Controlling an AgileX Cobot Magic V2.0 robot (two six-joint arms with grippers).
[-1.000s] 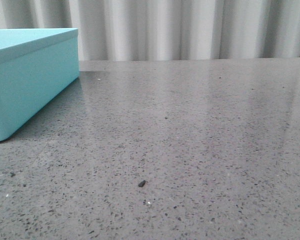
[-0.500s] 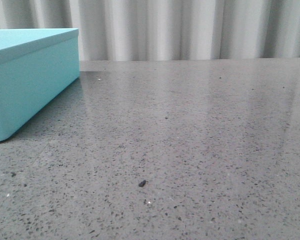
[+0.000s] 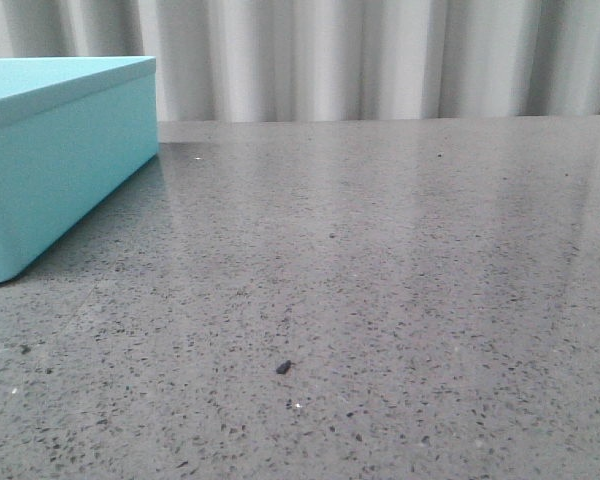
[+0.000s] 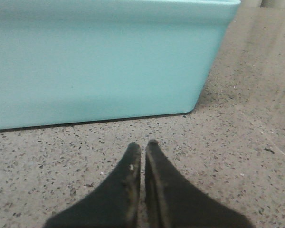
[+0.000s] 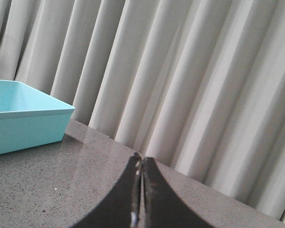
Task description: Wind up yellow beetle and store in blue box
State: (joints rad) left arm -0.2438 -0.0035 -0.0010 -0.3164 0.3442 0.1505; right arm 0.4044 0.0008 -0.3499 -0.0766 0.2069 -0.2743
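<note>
No change across the front view over the last second: blue box (image 3: 65,160) sits in the same spot at far left on the counter (image 3: 380,280), the dark speck (image 3: 283,367) hasn't shifted, and no arm has come into that view. So nothing has advanced on the task.

Yellow beetle: not visible in any view. Can't say from these pictures whether it's in the box, off-frame, or not yet placed. The box interior isn't visible from the front; only its near side and rim show.

Left tool (image 4: 142,145): fingers pinched together, nothing between them, low over the counter, just in front of the box's side wall, near its corner, not touching it.
Right tool (image 5: 141,161): also pinched together and empty, raised and pointed toward the curtain (image 5: 190,85) at the far side, with the box off to its left.

Judgement: with both tools empty and no car in sight, this reads as either start or finish idle; winding and storing can't be confirmed done.

Counts:
- blue box: 1
- yellow beetle: 0 visible
- tools: 2, both empty
- dark speck on counter: 1 in the near-middle; a few smaller flecks are too small to separate from the stone pattern
- curtain: 1, pleated, across the back
</note>
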